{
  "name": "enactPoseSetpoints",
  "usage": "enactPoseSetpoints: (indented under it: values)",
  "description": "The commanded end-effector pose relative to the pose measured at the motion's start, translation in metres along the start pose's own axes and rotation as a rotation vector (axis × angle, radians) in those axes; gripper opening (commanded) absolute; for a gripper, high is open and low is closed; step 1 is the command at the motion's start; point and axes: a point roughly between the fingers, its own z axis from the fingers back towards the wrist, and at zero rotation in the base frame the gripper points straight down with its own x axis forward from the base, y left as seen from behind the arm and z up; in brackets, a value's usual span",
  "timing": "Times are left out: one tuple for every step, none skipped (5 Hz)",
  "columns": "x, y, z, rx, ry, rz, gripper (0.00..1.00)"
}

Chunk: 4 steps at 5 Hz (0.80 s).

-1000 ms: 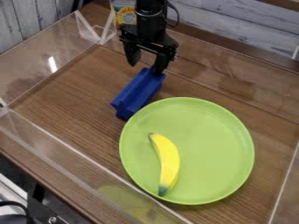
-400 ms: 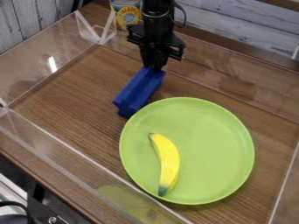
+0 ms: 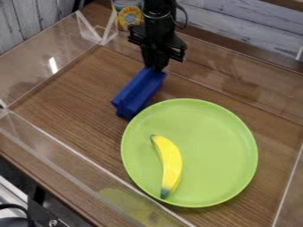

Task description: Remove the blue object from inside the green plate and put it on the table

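The blue object [image 3: 138, 93] is a dark-blue block lying slantwise on the table [image 3: 66, 111]. Its near end rests against the upper-left rim of the green plate [image 3: 219, 133], and most of its length is on the wood. My gripper [image 3: 158, 64] hangs straight down over the block's far end. Its black fingers are drawn close together and pinch that end. The arm hides the very tip of the block.
A yellow banana [image 3: 168, 165] lies in the plate's front left part. Clear acrylic walls [image 3: 42, 58] ring the table on the left, front and back. A yellow-and-white item [image 3: 123, 14] stands behind the arm at the back edge.
The fingers stood wide apart astride the block's far end and have closed together on it. The block's near end has shifted a little to the left.
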Motion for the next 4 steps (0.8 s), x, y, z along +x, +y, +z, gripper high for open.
enactPoseSetpoints:
  values:
    - [0.000, 0.012, 0.018, 0.025, -0.032, -0.007, 0.00]
    - [-0.001, 0.014, 0.024, 0.037, -0.033, -0.017, 0.00]
    - [-0.001, 0.016, 0.030, 0.049, -0.033, -0.029, 0.00]
    - [-0.001, 0.019, 0.037, 0.060, -0.036, -0.038, 0.00]
